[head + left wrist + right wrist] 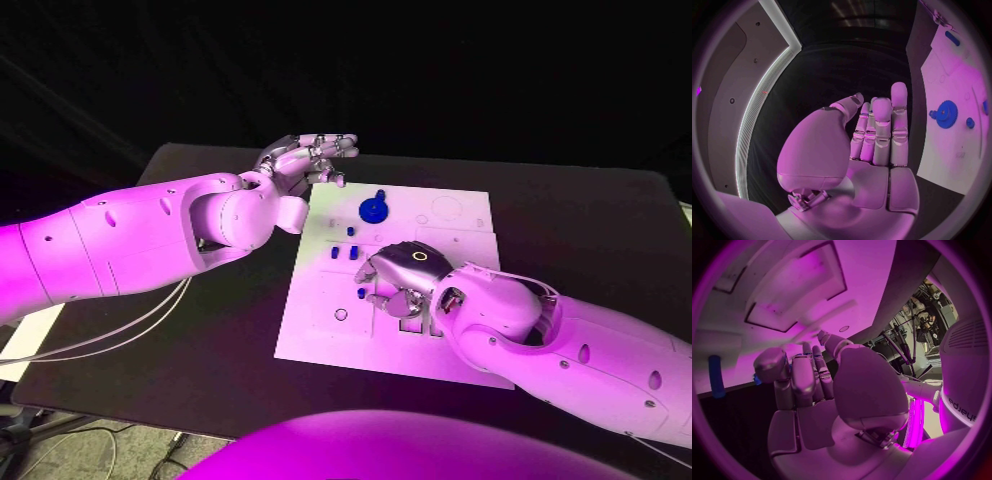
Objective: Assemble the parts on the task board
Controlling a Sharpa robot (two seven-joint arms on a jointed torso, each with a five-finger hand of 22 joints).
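Black worktop (577,215): right hand (401,275) over the board (447,225), part open and holding nothing; left hand (306,158) empty, fingers apart.

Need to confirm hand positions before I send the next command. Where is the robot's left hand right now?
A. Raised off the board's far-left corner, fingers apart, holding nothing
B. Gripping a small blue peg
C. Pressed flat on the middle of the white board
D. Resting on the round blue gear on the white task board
A: the head view shows the left hand raised beyond the far-left corner of the white task board, apart from the round blue gear, and its wrist view shows the fingers extended with nothing in them.
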